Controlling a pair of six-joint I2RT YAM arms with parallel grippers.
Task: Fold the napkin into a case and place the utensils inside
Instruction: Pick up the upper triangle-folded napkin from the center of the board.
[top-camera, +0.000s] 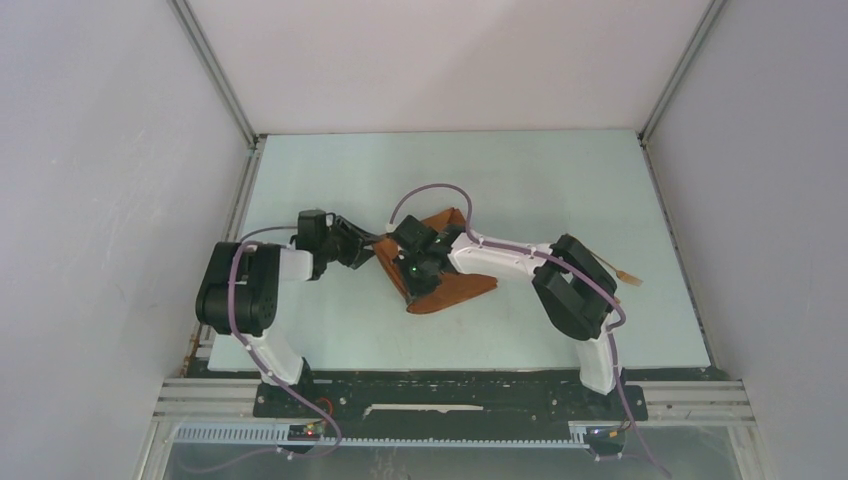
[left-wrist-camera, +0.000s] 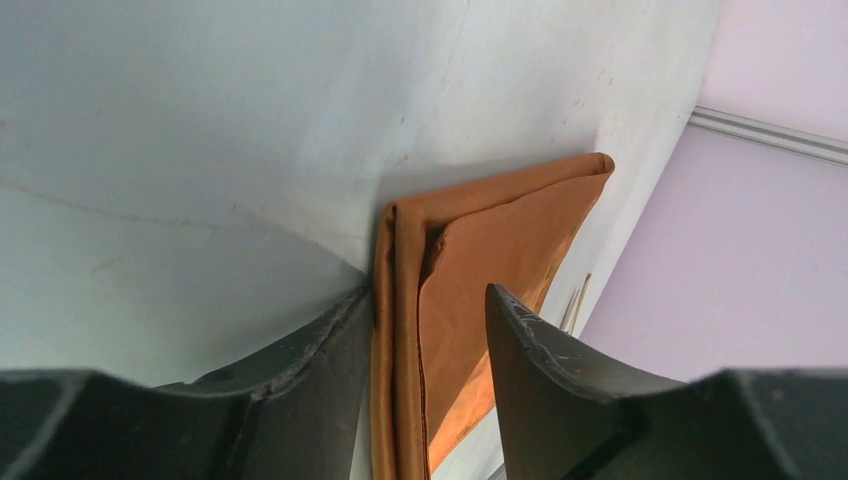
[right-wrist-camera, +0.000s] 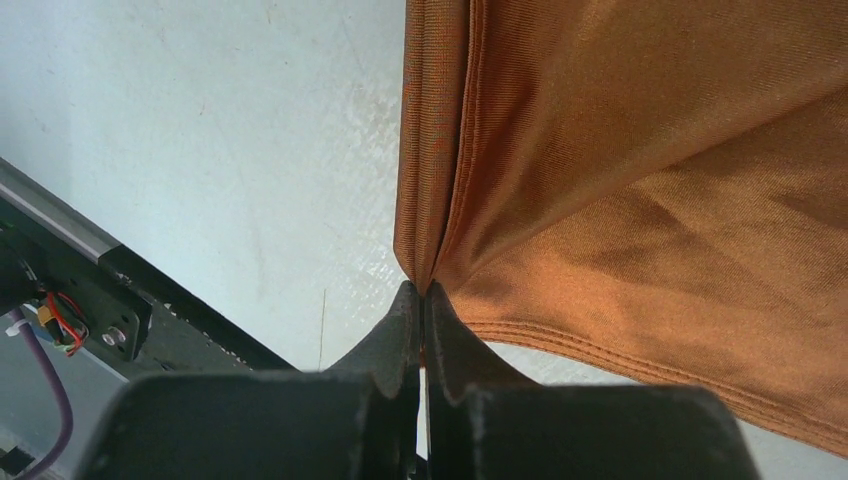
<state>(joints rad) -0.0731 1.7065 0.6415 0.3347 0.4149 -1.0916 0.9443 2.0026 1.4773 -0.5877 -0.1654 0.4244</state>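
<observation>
The rust-orange napkin (top-camera: 455, 288) lies folded mid-table, partly lifted. In the left wrist view its doubled folded edge (left-wrist-camera: 400, 330) runs between my left gripper's (left-wrist-camera: 428, 292) fingers. The jaws stand apart: the left finger (left-wrist-camera: 310, 370) touches the fold, the right finger (left-wrist-camera: 560, 370) is off the cloth. My right gripper (right-wrist-camera: 424, 290) is shut, pinching the napkin (right-wrist-camera: 640, 180) at a gathered edge. From above, the left gripper (top-camera: 368, 250) and right gripper (top-camera: 412, 272) meet at the cloth's left side. The utensils (top-camera: 628, 276) lie far right, thin golden pieces (left-wrist-camera: 575, 300) mostly hidden.
The right arm's elbow (top-camera: 575, 285) hangs low over the table beside the utensils. White walls (top-camera: 120, 150) close in the pale table (top-camera: 500, 170) on three sides. A black rail (top-camera: 450, 400) with wiring runs along the near edge.
</observation>
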